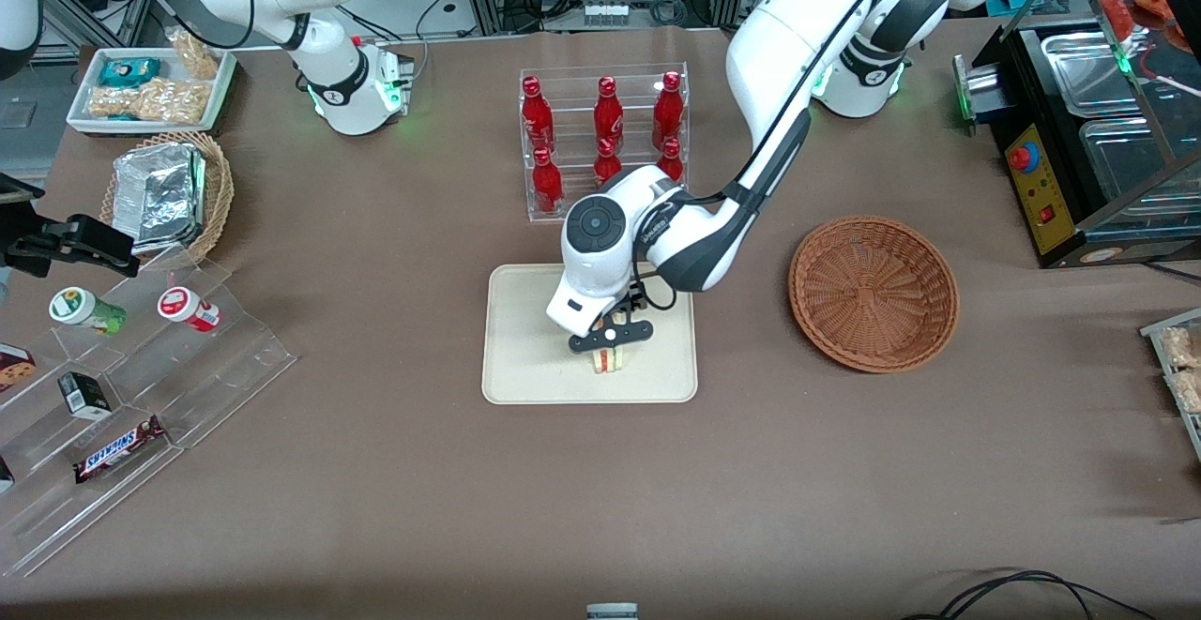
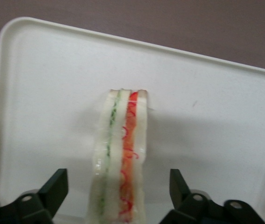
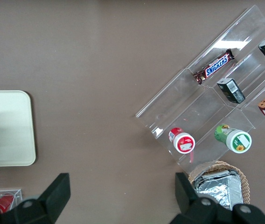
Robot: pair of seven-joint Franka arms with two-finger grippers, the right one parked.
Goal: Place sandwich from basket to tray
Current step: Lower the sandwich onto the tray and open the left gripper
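Observation:
The sandwich (image 1: pixel 611 361), a white wedge with red-orange and green filling lines, stands on edge on the cream tray (image 1: pixel 525 348), around the middle of the tray. My left gripper (image 1: pixel 610 342) hangs just above it, open. In the left wrist view the sandwich (image 2: pixel 123 140) rests on the tray (image 2: pixel 44 93) and the gripper (image 2: pixel 118 186) straddles it, with a visible gap between each black finger (image 2: pixel 54 189) and the bread. The dark-brown basket (image 1: pixel 873 292) sits beside the tray toward the working arm's end, with nothing in it.
A clear rack of red bottles (image 1: pixel 605 137) stands just farther from the front camera than the tray. Toward the parked arm's end are a stepped acrylic shelf with snacks (image 1: pixel 141 367), a tan wicker basket with foil (image 1: pixel 169 193) and a white snack tray (image 1: pixel 155 85). A black appliance (image 1: pixel 1079 151) stands past the basket.

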